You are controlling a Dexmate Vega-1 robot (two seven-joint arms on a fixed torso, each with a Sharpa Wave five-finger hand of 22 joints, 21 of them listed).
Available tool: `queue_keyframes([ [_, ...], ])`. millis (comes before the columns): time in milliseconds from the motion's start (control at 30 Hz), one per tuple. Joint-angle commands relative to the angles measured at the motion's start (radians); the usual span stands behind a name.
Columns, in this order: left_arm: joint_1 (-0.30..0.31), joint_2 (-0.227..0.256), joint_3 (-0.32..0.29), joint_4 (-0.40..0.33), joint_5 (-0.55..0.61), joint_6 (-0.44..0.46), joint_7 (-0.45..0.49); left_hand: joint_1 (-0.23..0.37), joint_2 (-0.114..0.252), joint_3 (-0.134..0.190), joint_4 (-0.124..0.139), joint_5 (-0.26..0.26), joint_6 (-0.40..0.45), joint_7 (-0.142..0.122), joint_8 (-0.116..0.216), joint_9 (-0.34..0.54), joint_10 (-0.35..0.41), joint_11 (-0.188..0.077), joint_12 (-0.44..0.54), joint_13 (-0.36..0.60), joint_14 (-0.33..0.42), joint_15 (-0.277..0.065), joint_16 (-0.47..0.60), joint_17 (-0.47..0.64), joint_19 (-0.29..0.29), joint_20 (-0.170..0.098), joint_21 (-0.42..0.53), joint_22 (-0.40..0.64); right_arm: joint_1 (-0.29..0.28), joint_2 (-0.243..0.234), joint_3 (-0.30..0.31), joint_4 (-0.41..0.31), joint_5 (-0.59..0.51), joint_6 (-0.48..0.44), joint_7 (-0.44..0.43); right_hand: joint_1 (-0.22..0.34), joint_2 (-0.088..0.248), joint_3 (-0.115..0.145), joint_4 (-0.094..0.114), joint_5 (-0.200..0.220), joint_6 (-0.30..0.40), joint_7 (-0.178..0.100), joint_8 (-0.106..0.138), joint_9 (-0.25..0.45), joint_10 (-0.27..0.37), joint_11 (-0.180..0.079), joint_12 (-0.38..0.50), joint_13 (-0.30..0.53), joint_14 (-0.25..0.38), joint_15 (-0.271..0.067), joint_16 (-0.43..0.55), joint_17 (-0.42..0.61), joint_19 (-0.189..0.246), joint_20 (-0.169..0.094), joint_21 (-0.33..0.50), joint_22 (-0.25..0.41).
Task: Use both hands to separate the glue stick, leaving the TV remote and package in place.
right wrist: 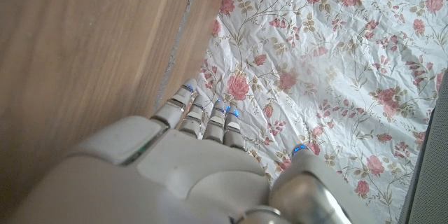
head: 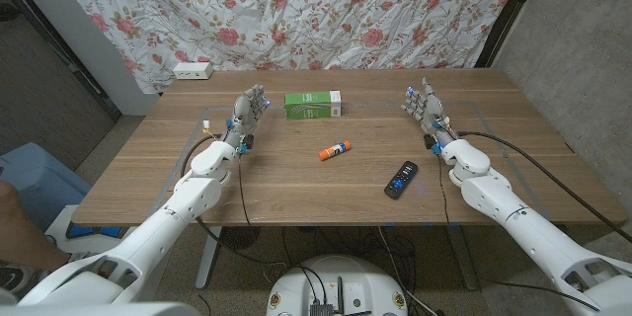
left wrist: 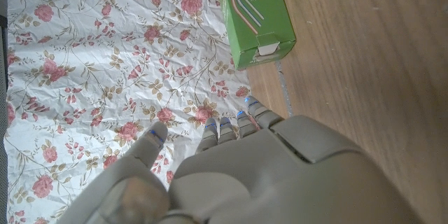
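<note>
The glue stick (head: 335, 151) lies on its side near the middle of the tabletop (head: 296, 193), between the two arms and nearer the robot than either hand. Its long axis runs slantwise, orange cap toward the robot's left, white body toward the right. The left robot hand (head: 247, 111) and the right robot hand (head: 423, 105) both stand with fingers apart, grasping nothing, each well apart from the stick. The two look about equally far from it, so neither is plainly nearer; each would have to draw back and inward to reach an end.

The green box of flexible straws (head: 313, 105) stands beyond the stick, just beside the left hand. The black TV remote (head: 401, 179) lies near the stick's white end, on the right hand's side. I judge it the likelier thing to be nudged.
</note>
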Motion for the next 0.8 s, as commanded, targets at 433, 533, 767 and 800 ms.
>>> queue_keyframes([
  [433,0.112,0.048,-0.042,-0.129,-0.019,-0.010,0.061,0.006,0.099,0.012,-0.006,0.008,0.011,0.005,0.006,0.004,0.013,-0.004,0.007,0.002,0.003,-0.001,0.004,0.001,0.010,-0.003,0.003,0.004,-0.066,-0.156,-0.045,-0.295,-0.236,-0.119,-0.133,0.026,0.003,0.021,-0.016,0.010,-0.004,-0.016,0.002,0.003,-0.003,-0.006,0.005,0.001,-0.005,-0.022,0.006,-0.017,-0.024,-0.022,0.002,0.001],
  [533,0.119,0.048,-0.049,-0.131,-0.023,-0.020,0.063,0.006,0.099,0.013,-0.006,0.008,0.015,0.005,0.007,0.004,0.014,-0.006,0.007,0.002,0.006,-0.003,0.004,0.001,0.011,-0.004,0.002,0.004,-0.064,-0.168,-0.054,-0.322,-0.270,-0.140,-0.141,0.031,0.004,0.024,-0.020,0.011,-0.006,-0.020,0.002,0.002,-0.002,-0.008,0.006,0.000,-0.007,-0.026,0.006,-0.021,-0.026,-0.023,0.003,0.001],
  [767,0.129,0.055,-0.059,-0.139,-0.031,-0.022,0.062,0.006,0.098,0.013,-0.007,0.008,0.019,0.005,0.007,0.004,0.021,-0.009,0.007,0.002,0.011,-0.007,0.005,0.002,0.012,-0.006,0.002,0.004,-0.066,-0.210,-0.070,-0.396,-0.348,-0.198,-0.151,0.044,0.006,0.032,-0.033,0.012,-0.005,-0.030,0.003,0.002,-0.001,-0.009,0.008,-0.001,-0.010,-0.030,0.006,-0.031,-0.033,-0.030,0.003,0.000],
  [800,0.130,0.056,-0.059,-0.140,-0.030,-0.022,0.064,0.006,0.098,0.013,-0.007,0.008,0.019,0.004,0.007,0.004,0.021,-0.010,0.007,0.002,0.011,-0.008,0.004,0.002,0.012,-0.007,0.002,0.004,-0.067,-0.215,-0.071,-0.408,-0.357,-0.211,-0.153,0.046,0.006,0.032,-0.034,0.012,-0.005,-0.031,0.004,0.002,0.001,-0.010,0.008,-0.001,-0.010,-0.030,0.006,-0.032,-0.034,-0.030,0.003,0.000],
])
